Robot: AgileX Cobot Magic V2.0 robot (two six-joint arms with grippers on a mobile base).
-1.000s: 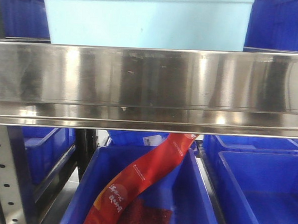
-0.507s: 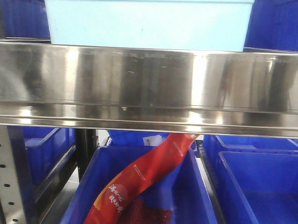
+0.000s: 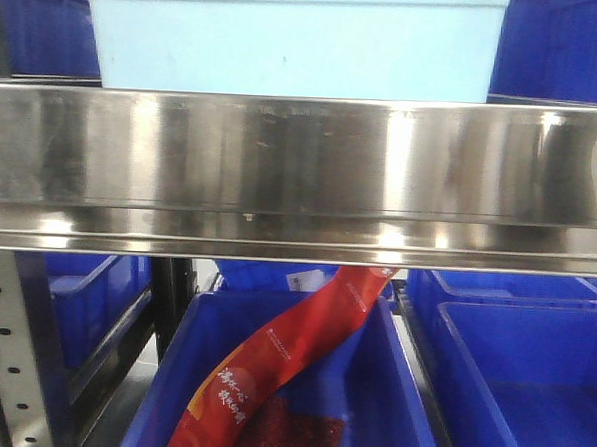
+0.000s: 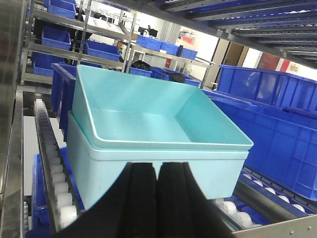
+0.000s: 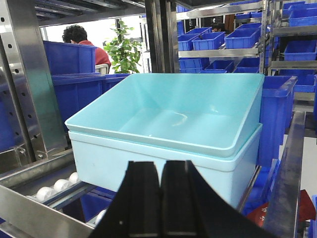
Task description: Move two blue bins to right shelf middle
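A warehouse or stockroom: steel racks with roller tracks fill the frames, rows of dark blue storage bins shelved at upper right.

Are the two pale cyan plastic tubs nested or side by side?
Nested: the inner pale cyan tub sits tilted inside the outer pale cyan tub, and both wrist views show it empty.

I see a red packet draped over a dark blue bin's back rim. A potted plant stands behind, beside what looks like a person.
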